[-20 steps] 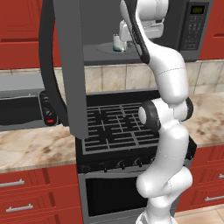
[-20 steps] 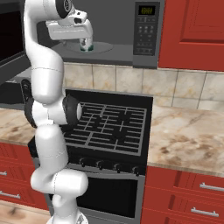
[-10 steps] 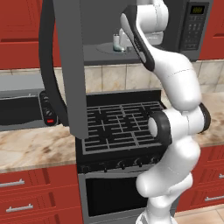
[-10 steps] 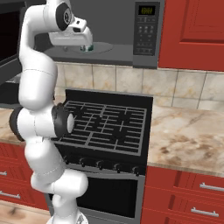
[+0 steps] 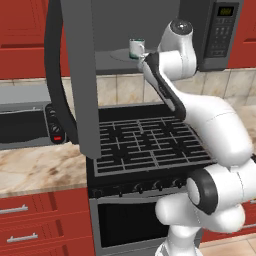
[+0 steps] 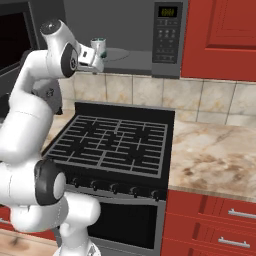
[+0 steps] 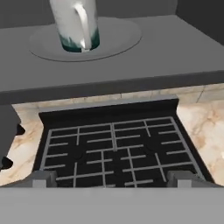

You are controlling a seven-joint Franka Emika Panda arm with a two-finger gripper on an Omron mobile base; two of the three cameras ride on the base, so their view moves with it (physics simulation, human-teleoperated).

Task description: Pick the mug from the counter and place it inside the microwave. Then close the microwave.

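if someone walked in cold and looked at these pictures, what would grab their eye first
Probably the big white arm rising over the black stove top toward the open microwave. Next, the mug standing upright on the round plate inside the microwave, with the gripper drawn apart from it. The microwave's dark door hangs wide open at the left of the left base view.

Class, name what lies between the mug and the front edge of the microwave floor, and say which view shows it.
In the hand view, the mug stands on the round turntable; past its rim, bare grey microwave floor runs to the front edge.
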